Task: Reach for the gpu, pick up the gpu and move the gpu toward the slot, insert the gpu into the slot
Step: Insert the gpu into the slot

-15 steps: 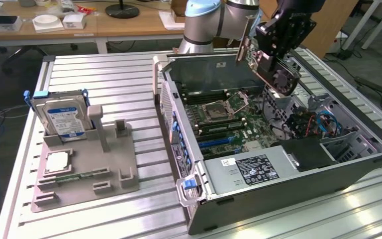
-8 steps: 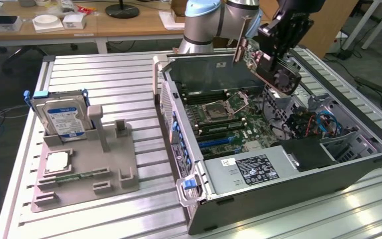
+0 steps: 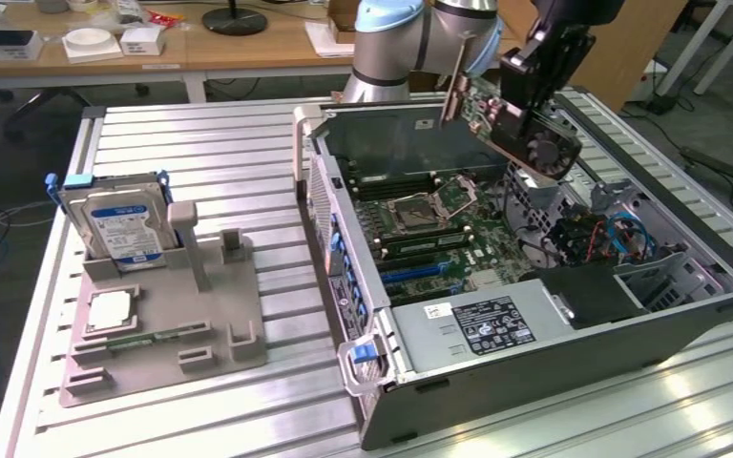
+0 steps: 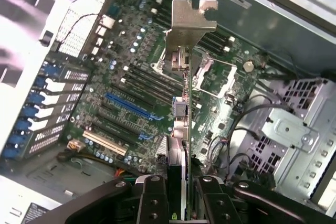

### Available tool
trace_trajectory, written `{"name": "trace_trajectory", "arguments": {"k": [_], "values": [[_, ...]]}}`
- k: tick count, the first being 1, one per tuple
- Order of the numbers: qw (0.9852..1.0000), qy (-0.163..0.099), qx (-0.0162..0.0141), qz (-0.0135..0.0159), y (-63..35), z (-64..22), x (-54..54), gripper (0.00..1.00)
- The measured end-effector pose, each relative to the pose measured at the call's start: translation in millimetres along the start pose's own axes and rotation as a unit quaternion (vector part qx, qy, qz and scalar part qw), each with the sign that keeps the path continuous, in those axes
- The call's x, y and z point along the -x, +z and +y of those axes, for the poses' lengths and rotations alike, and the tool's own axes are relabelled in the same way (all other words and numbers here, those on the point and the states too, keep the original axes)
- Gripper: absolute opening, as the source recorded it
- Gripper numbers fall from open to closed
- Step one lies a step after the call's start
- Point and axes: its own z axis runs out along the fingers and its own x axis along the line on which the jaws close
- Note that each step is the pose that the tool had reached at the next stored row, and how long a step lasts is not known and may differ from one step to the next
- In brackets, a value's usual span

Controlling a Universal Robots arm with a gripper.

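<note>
My gripper [image 3: 534,76] is shut on the gpu [image 3: 513,124], a dark card with a fan and a metal end bracket [image 3: 453,81]. The card hangs tilted in the air above the far side of the open computer case [image 3: 533,382]. In the wrist view the gpu [image 4: 181,129] shows edge-on between my fingers [image 4: 152,198], bracket [image 4: 191,22] pointing away, with the motherboard [image 4: 131,72] below it. The blue slot [image 4: 128,106] lies on the board to one side of the card's edge, apart from it. In the exterior view the blue slot [image 3: 411,274] sits nearer the case's front than the card.
A grey fixture [image 3: 163,334] on the exterior view's left holds a blue-labelled hard drive [image 3: 118,224] upright and a square processor chip [image 3: 110,310]. Inside the case are the power supply [image 3: 488,324], a cable bundle [image 3: 596,234] and a drive cage [image 4: 294,135].
</note>
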Motion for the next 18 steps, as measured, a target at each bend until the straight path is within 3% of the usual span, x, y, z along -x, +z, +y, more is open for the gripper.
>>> {"name": "trace_trajectory", "arguments": {"k": [4,9,14,18], "values": [[0.9994,-0.035,0.0004,0.0006,0.2,0.0,0.0,0.26],[0.9972,-0.074,0.0009,0.0013,0.3,0.0,0.0,0.26],[0.9937,-0.112,0.0014,0.002,0.4,0.0,0.0,0.26],[0.99,-0.141,0.0017,0.0026,0.5,0.0,0.0,0.26]]}}
